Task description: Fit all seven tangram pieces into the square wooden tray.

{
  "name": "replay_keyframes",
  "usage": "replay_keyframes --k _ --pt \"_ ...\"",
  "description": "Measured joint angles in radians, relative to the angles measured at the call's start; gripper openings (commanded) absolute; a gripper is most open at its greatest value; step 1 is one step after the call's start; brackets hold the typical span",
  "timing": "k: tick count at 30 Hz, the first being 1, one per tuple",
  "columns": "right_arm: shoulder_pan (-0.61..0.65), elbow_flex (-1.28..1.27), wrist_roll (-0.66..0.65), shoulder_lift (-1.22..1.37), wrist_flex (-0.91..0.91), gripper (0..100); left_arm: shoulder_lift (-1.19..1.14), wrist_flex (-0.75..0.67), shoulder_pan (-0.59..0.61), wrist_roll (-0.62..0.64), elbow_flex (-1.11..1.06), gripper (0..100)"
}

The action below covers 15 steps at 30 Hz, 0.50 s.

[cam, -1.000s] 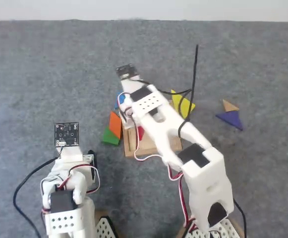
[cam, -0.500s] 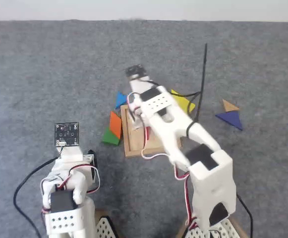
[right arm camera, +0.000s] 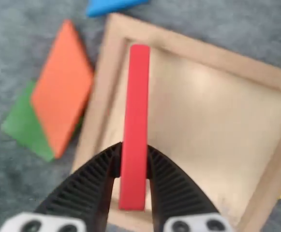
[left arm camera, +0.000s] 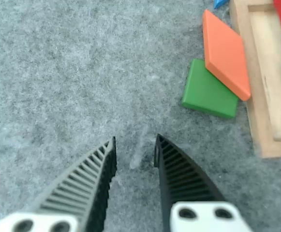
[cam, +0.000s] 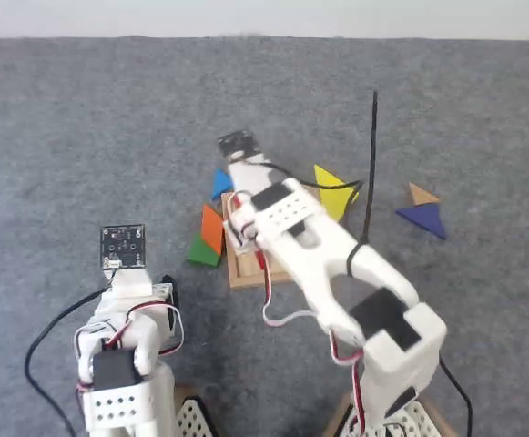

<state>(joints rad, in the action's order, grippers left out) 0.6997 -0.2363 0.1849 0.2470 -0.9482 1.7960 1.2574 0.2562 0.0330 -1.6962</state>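
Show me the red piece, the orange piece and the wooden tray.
red piece (right arm camera: 135,96): right wrist view, middle of its narrow edge.
orange piece (right arm camera: 63,111): right wrist view, centre of its top face.
wooden tray (right arm camera: 203,55): right wrist view, bare rim.

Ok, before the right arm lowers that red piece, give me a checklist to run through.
1. Grip: ok. The right gripper has its fingers clamped on both faces of the red piece.
2. Position: ok. The piece hangs over the wooden tray, close to the wall on the orange piece's side.
3. Orientation: not ok. The piece stands on edge and probably needs laying flat.
4. Landing spot: ok. Bare wood shows beneath it.
5. Neighbours: ok. The orange piece and green piece lie outside that wall.
6. Other arm: ok. The left gripper is open over the carpet, away from the tray.
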Motion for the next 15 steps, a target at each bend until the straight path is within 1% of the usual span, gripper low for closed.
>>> replay_keyframes --k 4,10,15 --pt "0.034 -0.008 0.008 -0.032 0.002 3.5 0.0 0.0 0.0 0.0 0.0 13" --pt "0.034 -0.011 0.071 -0.032 0.005 19.1 0.0 0.0 0.0 0.0 0.0 13" --pt "0.034 -0.009 0.104 -0.002 0.037 18.9 0.0 0.0 0.0 0.0 0.0 13"
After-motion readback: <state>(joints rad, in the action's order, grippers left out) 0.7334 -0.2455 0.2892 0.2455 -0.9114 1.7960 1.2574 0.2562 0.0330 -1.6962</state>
